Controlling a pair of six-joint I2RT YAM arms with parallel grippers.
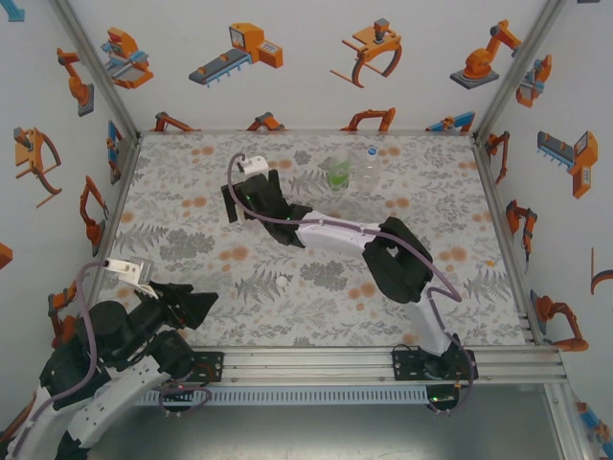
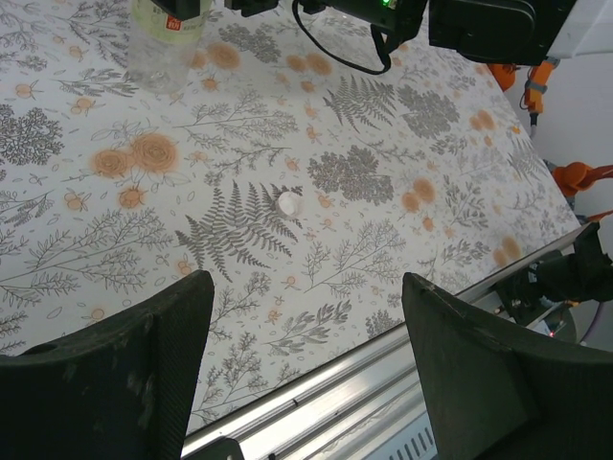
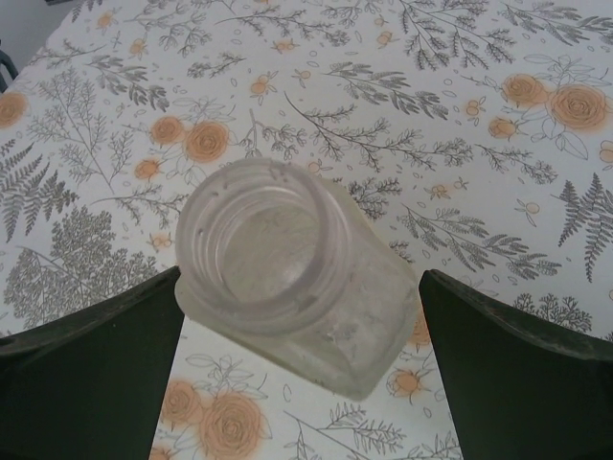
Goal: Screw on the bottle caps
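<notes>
Cap (image 2: 287, 202) lies dead ahead of left gripper (image 2: 306, 283), jaws wide; right gripper (image 3: 302, 273) straddles uncapped bottle (image 3: 306, 331), jaws' hold unclear

Your left gripper (image 2: 305, 307) hangs over the table's near edge, jaws spread wide with nothing between them. Straight ahead, one small white cap (image 2: 287, 202) lies alone on the floral tablecloth (image 2: 412, 240). A clear bottle (image 2: 161, 43) stands top left, and the right arm (image 2: 498, 24) crosses the top.
</notes>
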